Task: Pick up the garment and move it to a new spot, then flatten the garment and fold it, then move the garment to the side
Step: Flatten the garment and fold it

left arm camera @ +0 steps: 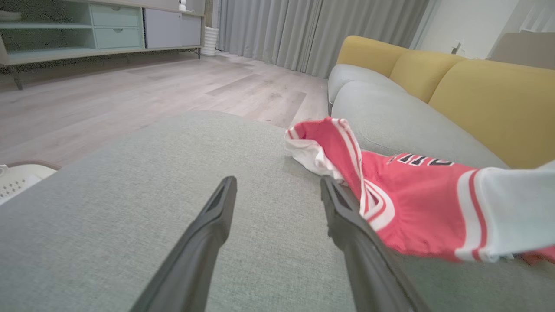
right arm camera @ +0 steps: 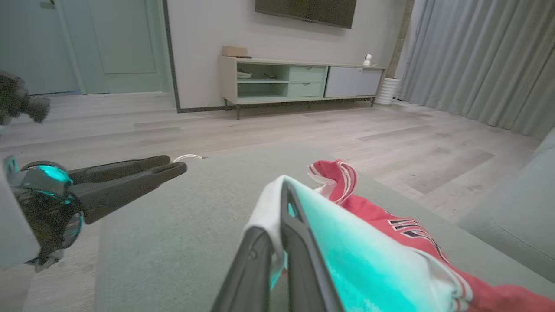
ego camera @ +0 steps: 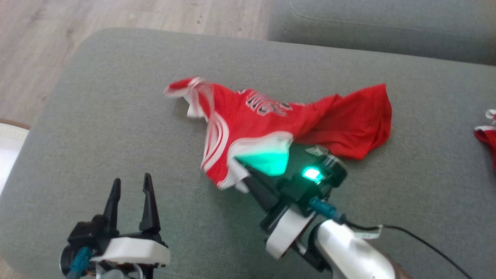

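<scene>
1. Pick-up step: right gripper (right arm camera: 277, 208) is clamped tight on the white hem of the red garment (ego camera: 271, 120), which lies crumpled mid-way across the grey cushion (ego camera: 97, 116).
2. Left gripper (ego camera: 131, 181) is wide open and empty, near the garment's left edge.
3. Next, likely: lift and carry to a new spot without the hem slipping.

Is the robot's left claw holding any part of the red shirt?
No, the left gripper stands open over bare grey cushion beside the red jersey, its fingers apart with nothing between them.
</scene>
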Available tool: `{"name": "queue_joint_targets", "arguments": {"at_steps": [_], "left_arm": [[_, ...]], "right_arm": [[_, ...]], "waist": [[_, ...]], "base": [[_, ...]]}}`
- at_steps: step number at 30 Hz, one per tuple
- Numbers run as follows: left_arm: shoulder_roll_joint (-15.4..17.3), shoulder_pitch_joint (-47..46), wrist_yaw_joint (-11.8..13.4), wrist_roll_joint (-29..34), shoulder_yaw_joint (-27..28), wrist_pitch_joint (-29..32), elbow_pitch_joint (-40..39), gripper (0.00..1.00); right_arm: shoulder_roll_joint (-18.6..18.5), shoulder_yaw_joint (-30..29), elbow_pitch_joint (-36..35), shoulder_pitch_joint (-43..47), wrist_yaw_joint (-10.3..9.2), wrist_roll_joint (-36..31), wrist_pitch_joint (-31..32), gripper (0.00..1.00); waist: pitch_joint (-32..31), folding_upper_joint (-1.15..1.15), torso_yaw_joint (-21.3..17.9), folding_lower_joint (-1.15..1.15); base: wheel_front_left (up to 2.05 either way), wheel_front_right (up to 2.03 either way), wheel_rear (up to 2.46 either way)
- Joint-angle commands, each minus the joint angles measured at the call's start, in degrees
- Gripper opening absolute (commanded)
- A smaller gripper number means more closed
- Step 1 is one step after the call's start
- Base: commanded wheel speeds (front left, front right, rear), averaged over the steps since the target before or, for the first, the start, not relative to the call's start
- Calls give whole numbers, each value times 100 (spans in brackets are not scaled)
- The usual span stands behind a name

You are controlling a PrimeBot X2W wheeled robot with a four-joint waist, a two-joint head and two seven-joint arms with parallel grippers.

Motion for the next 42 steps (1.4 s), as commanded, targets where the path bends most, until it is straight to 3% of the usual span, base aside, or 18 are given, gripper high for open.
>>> {"name": "queue_joint_targets", "arguments": {"at_steps": [1, 5, 6, 7, 8, 14, 18, 22, 34, 38, 42], "left_arm": [[160, -129, 49, 18, 263, -54, -229, 100], [224, -57, 97, 23, 282, -36, -339, 100], [237, -41, 103, 22, 283, -31, -357, 100], [246, -27, 108, 22, 281, -28, -373, 100], [249, -14, 117, 23, 276, -25, -389, 100], [232, 55, 167, 36, 218, -1, -455, 100], [212, 63, 160, 43, 168, 9, -468, 100], [196, 54, 135, 53, 115, 17, -460, 100], [80, -44, 96, 117, -96, 52, -450, 100], [53, -127, 68, 136, -123, 45, -437, 100], [40, -240, 24, 164, -151, 42, -427, 100]], "right_arm": [[54, 191, -207, -166, -4, 111, 7, 0], [54, 487, -152, -213, -4, 330, 50, 0], [54, 538, -113, -218, -4, 367, 70, 7], [54, 600, -73, -219, -4, 416, 86, 58], [54, 663, -43, -219, -4, 464, 89, 100], [54, 763, 30, -209, -4, 582, 66, 100], [54, 499, 13, -193, -4, 544, 28, 100], [54, -191, 19, -47, -4, 340, -17, 100], [-61, -3068, 492, 331, -4, -926, 260, 100], [-248, -3581, 746, 73, -4, -1004, 457, 100], [-468, -3668, 1186, -371, -4, -977, 769, 100]], "waist": [[-68, 0, 95, 1], [-129, 0, 223, 1], [-136, 0, 247, 1], [-141, 0, 267, 1], [-143, 0, 282, 1], [-150, 0, 256, 1], [-184, 0, 115, 1], [-235, 0, -52, 1], [-107, 0, -355, 1], [40, 0, -353, 1], [205, 0, -272, 1]], "base": [[0, 0, 0], [0, 0, 0], [0, 0, 0], [0, 0, 0], [0, 0, 0], [0, 0, 0], [0, 0, 0], [0, 0, 0], [0, 0, 0], [0, 0, 0], [0, 0, 0]]}}
